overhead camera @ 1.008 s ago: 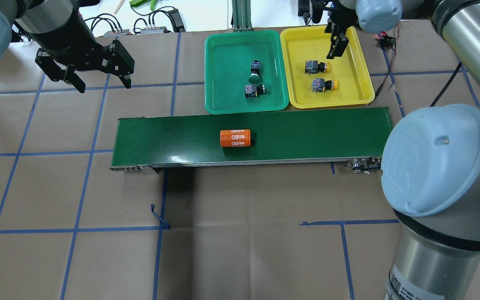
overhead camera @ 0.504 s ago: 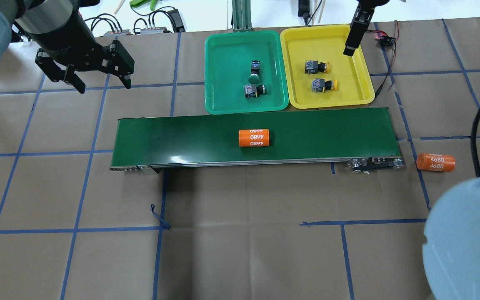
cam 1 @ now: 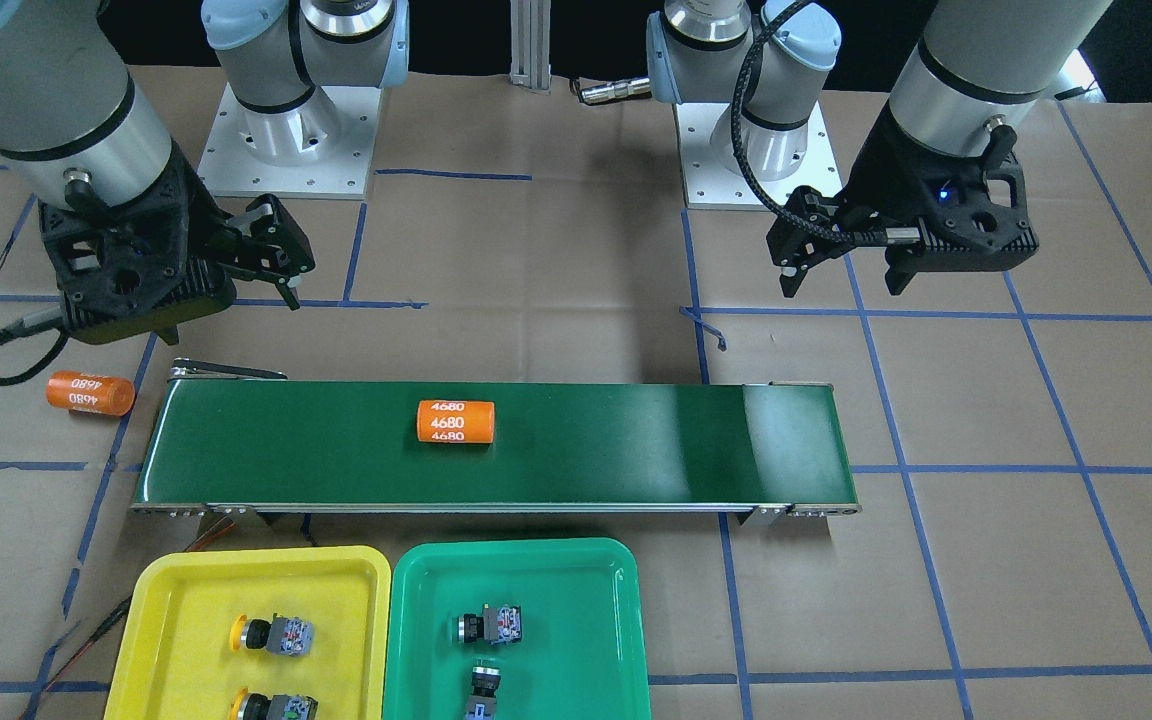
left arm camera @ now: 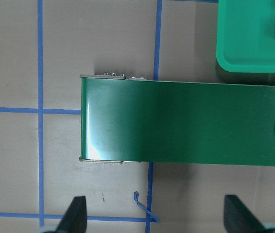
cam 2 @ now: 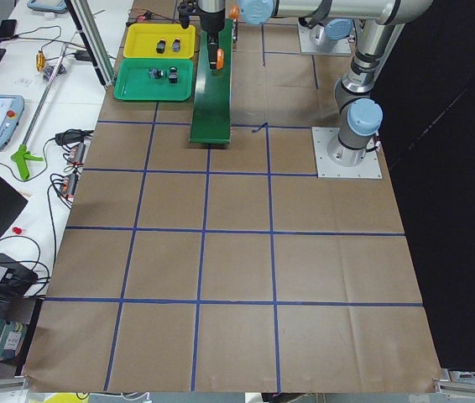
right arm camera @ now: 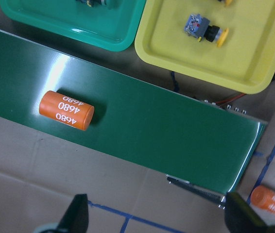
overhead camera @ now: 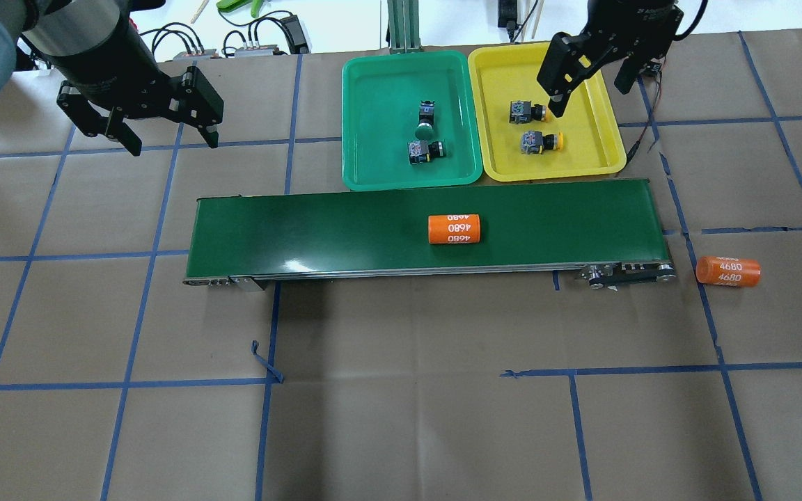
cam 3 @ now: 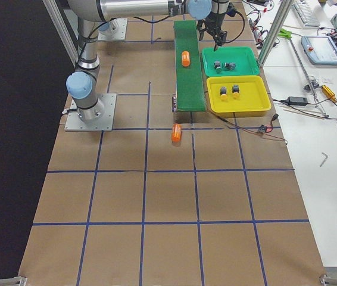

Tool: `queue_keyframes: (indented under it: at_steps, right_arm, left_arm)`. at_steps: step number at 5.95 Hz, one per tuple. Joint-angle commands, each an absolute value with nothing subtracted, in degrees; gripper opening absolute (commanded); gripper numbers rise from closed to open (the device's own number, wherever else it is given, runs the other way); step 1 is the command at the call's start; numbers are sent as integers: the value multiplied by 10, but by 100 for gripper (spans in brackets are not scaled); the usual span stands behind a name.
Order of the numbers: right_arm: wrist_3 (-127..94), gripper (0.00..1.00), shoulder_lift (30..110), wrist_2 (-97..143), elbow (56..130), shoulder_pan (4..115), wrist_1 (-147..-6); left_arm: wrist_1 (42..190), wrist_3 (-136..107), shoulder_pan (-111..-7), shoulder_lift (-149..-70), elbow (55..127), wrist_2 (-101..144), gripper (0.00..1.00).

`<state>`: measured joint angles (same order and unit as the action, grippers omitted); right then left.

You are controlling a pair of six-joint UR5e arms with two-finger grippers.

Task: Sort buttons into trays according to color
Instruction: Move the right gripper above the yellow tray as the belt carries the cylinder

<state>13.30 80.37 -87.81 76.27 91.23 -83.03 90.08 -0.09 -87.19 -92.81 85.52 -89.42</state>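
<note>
The orange 4680 cylinder [overhead camera: 454, 229] has been carried further right along the conveyor belt [overhead camera: 303, 229], and the right gripper [overhead camera: 592, 100] has been raised high over the belt's right part. The left gripper [overhead camera: 174, 146] is unmoved. Both jaws are spread wide and empty.

Two yellow-capped buttons [overhead camera: 528, 110] lie in the yellow tray and two buttons [overhead camera: 427, 122] in the green tray [overhead camera: 373, 167], so sorting is judged complete.

A second cylinder [overhead camera: 727, 271], on the table past the belt's right end, is shown overhead and by the right wrist camera. It is missed by the left wrist view, where only the belt and a corner of the green tray are seen.
</note>
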Motion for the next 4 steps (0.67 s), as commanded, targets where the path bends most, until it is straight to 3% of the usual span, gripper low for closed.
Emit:
queue_keyframes:
  at_steps: [1,4]
  right_arm:
    - [6,100,889,-878,862,910,-837]
    - [-2,100,913,-889,897,904,-919]
  left_arm:
    - [901,-1,-872,-927,855,-895,99]
    - [901,-1,-872,-930,856,-895,99]
